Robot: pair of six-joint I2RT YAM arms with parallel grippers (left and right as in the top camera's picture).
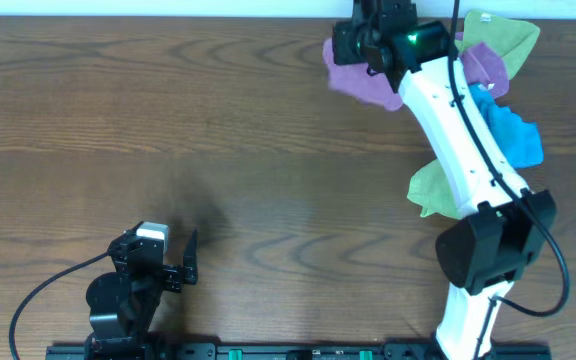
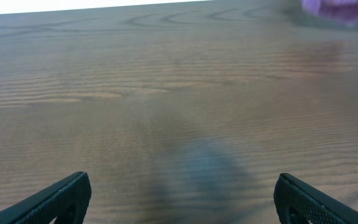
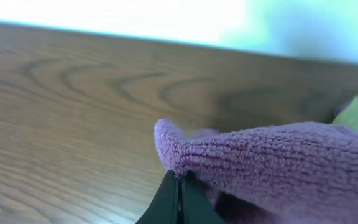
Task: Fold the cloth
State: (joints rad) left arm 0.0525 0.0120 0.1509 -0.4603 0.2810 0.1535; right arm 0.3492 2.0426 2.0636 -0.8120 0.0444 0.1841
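Wood surface (image 1: 168, 120). Cloth (image 1: 356, 82) bunched at far edge, right of centre, lifted clear of pile of other cloths (image 1: 513, 135). Right hand (image 3: 180, 186) pinched closed on cloth fold. Left hand (image 2: 182, 193) near front edge, fingers spread wide, holding nothing.

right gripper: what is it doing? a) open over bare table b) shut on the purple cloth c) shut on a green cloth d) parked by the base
B: the right gripper is pinched shut on a fold of the purple cloth.
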